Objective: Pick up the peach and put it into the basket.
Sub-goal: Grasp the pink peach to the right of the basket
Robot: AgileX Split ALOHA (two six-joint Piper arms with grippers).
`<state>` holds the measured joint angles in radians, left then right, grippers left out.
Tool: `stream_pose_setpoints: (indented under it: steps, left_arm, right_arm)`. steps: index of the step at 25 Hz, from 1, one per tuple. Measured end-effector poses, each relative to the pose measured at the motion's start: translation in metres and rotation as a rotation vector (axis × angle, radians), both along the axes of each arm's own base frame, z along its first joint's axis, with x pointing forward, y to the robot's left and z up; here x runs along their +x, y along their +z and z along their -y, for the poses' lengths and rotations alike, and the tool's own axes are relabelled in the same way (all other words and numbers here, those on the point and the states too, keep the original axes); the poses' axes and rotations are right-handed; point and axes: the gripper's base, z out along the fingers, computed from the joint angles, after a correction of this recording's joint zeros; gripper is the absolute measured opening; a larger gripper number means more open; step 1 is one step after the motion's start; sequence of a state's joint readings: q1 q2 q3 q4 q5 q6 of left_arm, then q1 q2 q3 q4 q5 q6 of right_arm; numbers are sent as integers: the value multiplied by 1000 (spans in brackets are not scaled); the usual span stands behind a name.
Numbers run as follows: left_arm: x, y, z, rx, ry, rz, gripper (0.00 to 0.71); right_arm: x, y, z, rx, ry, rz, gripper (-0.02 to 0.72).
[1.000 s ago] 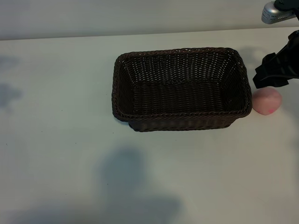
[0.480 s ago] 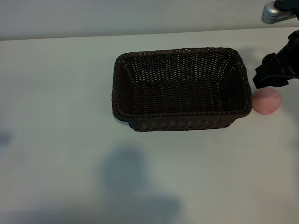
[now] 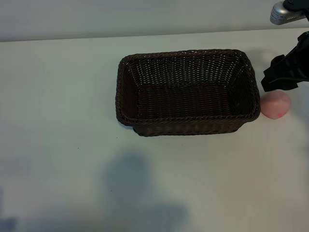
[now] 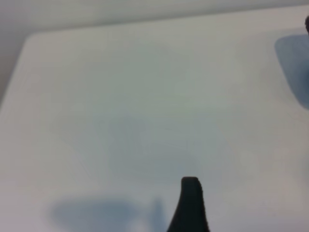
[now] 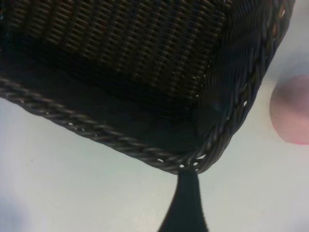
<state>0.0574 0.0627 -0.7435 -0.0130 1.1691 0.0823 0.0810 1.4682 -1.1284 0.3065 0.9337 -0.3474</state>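
The peach [image 3: 275, 105] lies just beside the basket [image 3: 186, 118]; the right pincer [image 3: 284, 77], released, above it, could bump the rim or push it away.

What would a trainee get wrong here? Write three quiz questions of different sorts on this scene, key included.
1. True or false: the peach already lies inside the basket.
2. Multiple choice: in the exterior view, the right gripper is (A) over the basket's middle, (B) just above the peach at the basket's right end, (C) at the table's left edge.
3. Fill in: the inside of the basket holds ____.

Key: 1 false, the peach sits on the table just outside the basket's right end. 2 B. 3 nothing.
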Motion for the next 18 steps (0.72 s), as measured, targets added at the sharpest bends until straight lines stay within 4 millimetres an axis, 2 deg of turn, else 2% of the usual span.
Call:
stream_pose_setpoints:
  steps: [3, 7, 13, 18]
  left_arm:
    - [-1, -23, 0, -51, 30, -12, 598]
    - [10, -39, -1, -73, 43, -51, 598]
    - [20, -57, -1, -100, 60, -96, 596]
    - [22, -59, -1, -105, 61, -97, 570]
  right_arm:
    - [0, 0, 0, 0, 0, 0, 594]
    - [0, 0, 0, 0, 0, -2, 594]
    - [0, 0, 0, 0, 0, -2, 594]
    - [2, 0, 0, 4, -7, 15, 594]
